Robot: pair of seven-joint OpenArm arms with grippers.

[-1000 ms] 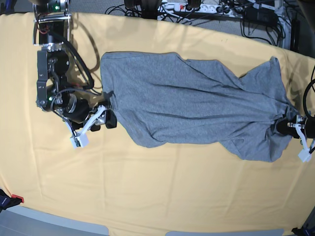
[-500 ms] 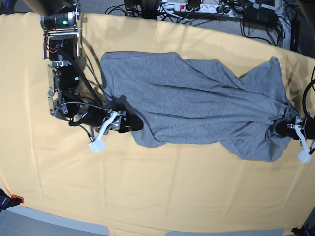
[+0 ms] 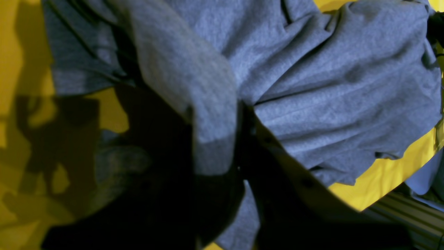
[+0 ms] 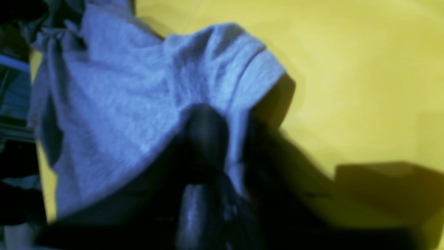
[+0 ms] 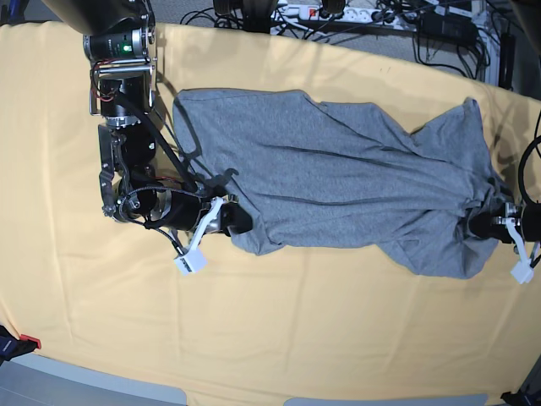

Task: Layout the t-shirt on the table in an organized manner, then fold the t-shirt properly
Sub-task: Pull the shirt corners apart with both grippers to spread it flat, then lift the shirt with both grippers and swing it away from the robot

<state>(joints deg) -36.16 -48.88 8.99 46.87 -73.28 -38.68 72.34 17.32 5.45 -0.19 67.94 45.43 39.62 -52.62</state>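
The heather-grey t-shirt [image 5: 338, 178] lies plain side up, stretched sideways and creased, across the pale yellow table [image 5: 296, 338]. No lettering shows. My right gripper [image 5: 235, 222] is at the shirt's lower left corner. In the right wrist view, its dark fingers [image 4: 204, 132] are closing on a fold of the shirt [image 4: 121, 104] between them. My left gripper [image 5: 480, 227] is shut on the bunched right end of the shirt. The left wrist view shows a strip of the shirt [image 3: 329, 86] clamped between its jaws [image 3: 215, 139].
Cables and a power strip [image 5: 338, 13] lie beyond the table's far edge. My right arm's body [image 5: 122, 101] stands over the table's left part, beside the shirt. A small red thing [image 5: 28, 342] sits at the front left corner.
My right gripper has moved right and slightly down, from beside the shirt's left edge onto its lower left corner. The left gripper has stayed holding the right end.
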